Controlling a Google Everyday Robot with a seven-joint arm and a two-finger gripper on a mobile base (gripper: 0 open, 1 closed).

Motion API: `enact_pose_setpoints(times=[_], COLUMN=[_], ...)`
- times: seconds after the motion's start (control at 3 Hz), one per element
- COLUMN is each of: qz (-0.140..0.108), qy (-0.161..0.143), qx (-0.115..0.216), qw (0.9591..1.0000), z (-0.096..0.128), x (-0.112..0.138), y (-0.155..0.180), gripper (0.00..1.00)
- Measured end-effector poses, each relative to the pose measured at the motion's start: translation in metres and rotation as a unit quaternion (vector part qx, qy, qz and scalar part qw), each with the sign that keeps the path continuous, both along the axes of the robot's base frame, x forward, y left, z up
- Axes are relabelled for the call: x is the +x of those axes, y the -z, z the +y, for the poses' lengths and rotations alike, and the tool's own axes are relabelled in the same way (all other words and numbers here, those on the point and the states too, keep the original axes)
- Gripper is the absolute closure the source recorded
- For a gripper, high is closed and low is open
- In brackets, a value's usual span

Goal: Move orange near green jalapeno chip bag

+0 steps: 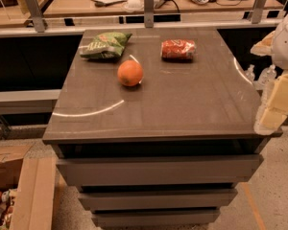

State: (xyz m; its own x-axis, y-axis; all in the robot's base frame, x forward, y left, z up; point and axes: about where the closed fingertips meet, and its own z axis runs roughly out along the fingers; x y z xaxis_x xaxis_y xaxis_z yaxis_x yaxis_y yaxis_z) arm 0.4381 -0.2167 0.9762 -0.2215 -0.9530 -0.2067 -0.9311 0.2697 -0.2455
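Counter (182,104): grey-brown glossy top, drawer fronts below. Cardboard boxes (19,190) stand on the floor at left, and a cluttered desk (86,1) runs behind. Green jalapeno chip bag (105,44) lies flat at back left of the counter. Orange (130,73): round, smooth, slightly shiny, resting near the bag's front right corner, not touching it. Red soda can (178,49) lies at back centre. Tool (274,113) is at the counter's right edge, well apart from the orange; it is open.
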Motion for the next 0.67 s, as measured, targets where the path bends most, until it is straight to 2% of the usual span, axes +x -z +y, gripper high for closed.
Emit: enact_pose_setpoints(times=[0.33, 0.67], qz=[0.0, 0.002], qy=[0.0, -0.005], qx=[0.0, 0.035], qw=[1.0, 0.9994], z=[0.0, 0.0058], x=[0.0, 0.0049], y=[0.0, 0.0041], gripper=[0.0, 0.0])
